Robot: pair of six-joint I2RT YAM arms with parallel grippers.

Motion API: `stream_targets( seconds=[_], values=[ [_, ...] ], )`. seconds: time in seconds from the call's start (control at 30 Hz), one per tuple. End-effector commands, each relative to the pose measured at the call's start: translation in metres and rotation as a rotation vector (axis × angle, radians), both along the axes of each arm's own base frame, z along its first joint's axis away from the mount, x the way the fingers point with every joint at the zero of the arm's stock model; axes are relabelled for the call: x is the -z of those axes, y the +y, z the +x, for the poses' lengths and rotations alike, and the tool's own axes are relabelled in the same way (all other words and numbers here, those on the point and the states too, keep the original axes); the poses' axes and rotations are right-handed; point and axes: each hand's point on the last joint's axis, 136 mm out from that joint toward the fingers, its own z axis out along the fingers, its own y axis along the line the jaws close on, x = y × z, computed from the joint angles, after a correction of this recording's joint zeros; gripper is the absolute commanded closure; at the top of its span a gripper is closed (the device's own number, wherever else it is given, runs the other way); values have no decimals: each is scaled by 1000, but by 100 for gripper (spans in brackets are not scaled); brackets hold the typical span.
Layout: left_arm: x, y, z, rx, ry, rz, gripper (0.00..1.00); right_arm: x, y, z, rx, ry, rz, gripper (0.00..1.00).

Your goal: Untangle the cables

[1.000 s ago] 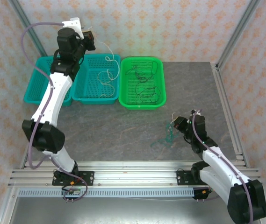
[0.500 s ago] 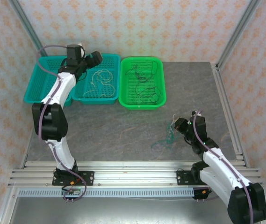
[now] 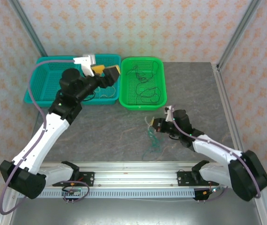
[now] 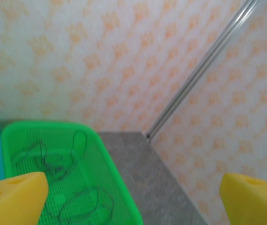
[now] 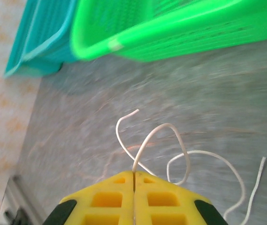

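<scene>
- Since half a second ago the right gripper point(image 3: 153, 124) has slid left across the grey table point(image 3: 100, 126), its arm stretched low, and the green-teal cable point(image 3: 150, 146) has moved left with it
- The left arm has also swung, and its gripper now sits nearer the green basket than before
- Nearest, the green-teal cable lies in a loose tangle on the table, just below the right gripper
- In the right wrist view the yellow fingers point(image 5: 105, 199) are pressed together on the white cable point(image 5: 171, 140), which loops over the table in front of them
- Farther back, the black cables point(image 3: 146, 90) lie inside the green basket point(image 3: 142, 106)
- A blue basket point(image 3: 100, 102) stands just left of it
- Farthest, the left gripper point(image 3: 107, 71) hangs over the blue basket's right end, its fingers point(image 4: 11, 192) spread wide with nothing between them
</scene>
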Motion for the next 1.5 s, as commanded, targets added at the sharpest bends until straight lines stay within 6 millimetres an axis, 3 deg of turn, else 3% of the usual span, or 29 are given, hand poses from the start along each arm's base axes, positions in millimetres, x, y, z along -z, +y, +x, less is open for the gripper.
stream_targets(
  seconds=[0.0, 0.1, 0.23, 0.47, 0.63, 0.8, 0.93, 1.1, 1.23, 1.47],
  values=[
    [58, -12, -6, 46, 126, 95, 6, -10, 33, -6, -161, -52, 45, 95],
    [94, -19, -20, 68, 232, 135, 7, -1, 30, -6, -142, -14, 19, 63],
    [148, -22, -40, 37, 416, 131, 11, -1, -5, 3, 26, -98, -88, 50],
    [229, -47, -70, 24, 640, 88, 21, -31, -44, 4, 211, -273, -63, 44],
    [274, -50, -84, 4, 741, 177, 27, -24, -46, 0, 218, -248, -58, 44],
    [315, -53, -90, -30, 904, 172, 53, -17, -44, 0, 219, -218, -49, 43],
    [331, -66, -87, -9, 940, 103, 62, -17, -44, 1, 217, -221, -52, 43],
    [348, -65, -81, -17, 934, 162, 62, -15, -45, 0, 221, -214, -52, 43],
    [351, -80, -77, 50, 916, 143, 62, -13, -45, -2, 221, -206, -49, 43],
    [365, -82, -78, 69, 931, 183, 62, -12, -49, -4, 234, -208, -50, 43]
  ],
)
